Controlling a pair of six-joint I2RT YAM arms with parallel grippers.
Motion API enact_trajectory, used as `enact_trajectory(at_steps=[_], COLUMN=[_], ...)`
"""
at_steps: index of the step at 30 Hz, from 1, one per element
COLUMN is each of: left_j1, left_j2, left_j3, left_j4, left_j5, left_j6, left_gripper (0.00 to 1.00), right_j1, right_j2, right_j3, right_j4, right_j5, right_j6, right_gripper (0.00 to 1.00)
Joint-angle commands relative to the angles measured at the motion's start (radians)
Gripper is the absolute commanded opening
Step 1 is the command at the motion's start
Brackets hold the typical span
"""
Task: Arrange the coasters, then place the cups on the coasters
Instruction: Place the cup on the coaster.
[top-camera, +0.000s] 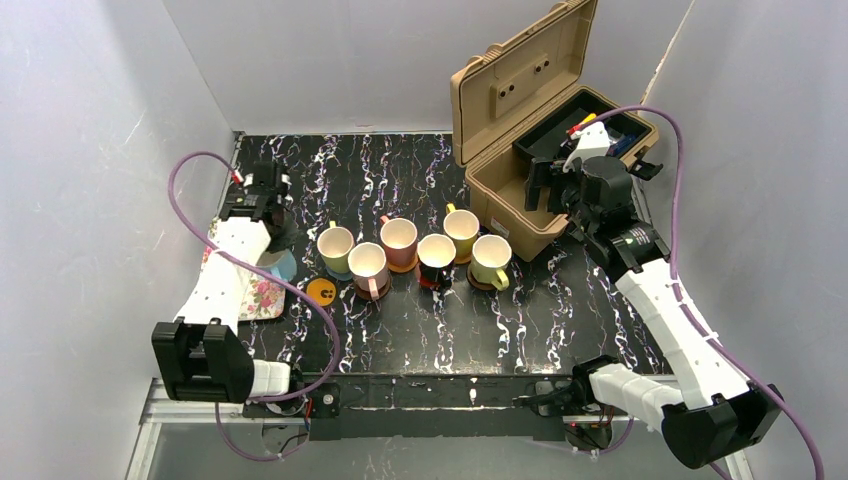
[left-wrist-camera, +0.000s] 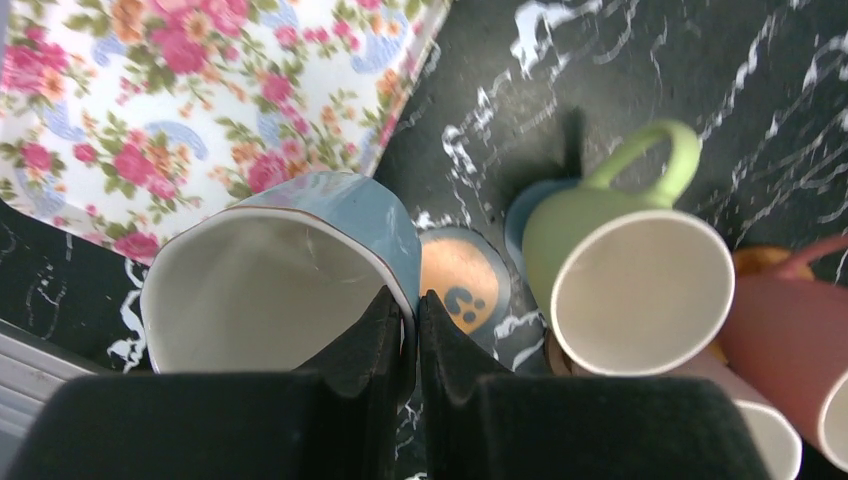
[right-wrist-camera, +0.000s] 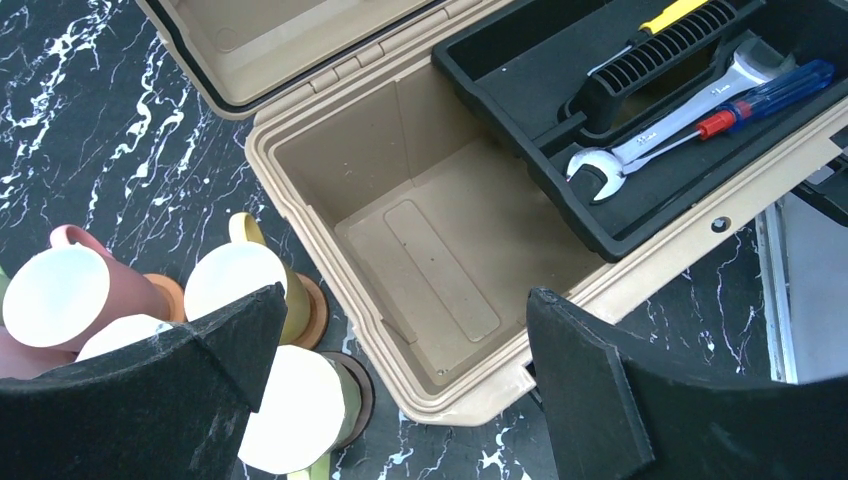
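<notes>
**While one coaster lies bare, a blue cup is pinched by its rim**

Since it looks like glazed ceramic, the pale blue cup (left-wrist-camera: 270, 270) should be stiff, fairly light, slippery, and apt to chip if knocked. The left hand (left-wrist-camera: 412, 305) is clenched on its rim, one finger inside the cream wall and one outside; the handle is on the near side. The cup is tilted near the left edge of the surface (top-camera: 400, 330), partly over a corner of the floral tray (left-wrist-camera: 200, 90). Whether its base is clear of the surface I cannot tell. A rim pinch lets a cup swing, so a slow carry and an upright set-down seem wise.

Just beside it lies the orange coaster (left-wrist-camera: 462, 285) with a dark mark, bare. Close on that coaster's far side stands the green cup (left-wrist-camera: 620, 260) on a grey-blue coaster (left-wrist-camera: 520, 215), the first of six cups across the middle. Room is tight on that side and opens toward the near edge.

The right hand (right-wrist-camera: 407, 300) is spread wide and holds nothing. It is over the open toolbox (right-wrist-camera: 300, 170) at the far right corner, well apart.
</notes>
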Motion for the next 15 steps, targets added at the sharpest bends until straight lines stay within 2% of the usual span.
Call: enact_trajectory(at_steps=[1,7,15], left_j1=[-0.097,-0.189,-0.216], left_j2=[-0.069,-0.099,-0.126], left_j3=[-0.033,-0.081,-0.126], left_j4=[-0.066,-0.093,-0.057], left_j5=[-0.067,-0.104,-0.088], left_j6=[-0.075,-0.167,-0.249], left_gripper=[0.00,0.00,0.00], right_j1=[-0.005,-0.005,-0.005], right_j2=[-0.032,-0.035,-0.029], right_j3=[0.034,0.026,0.024], right_j4=[0.023,0.030,0.035], right_j5=[0.019,0.020,0.018], right_j6=[-0.017,-0.017,-0.015], right_gripper=[0.99,0.99,0.99])
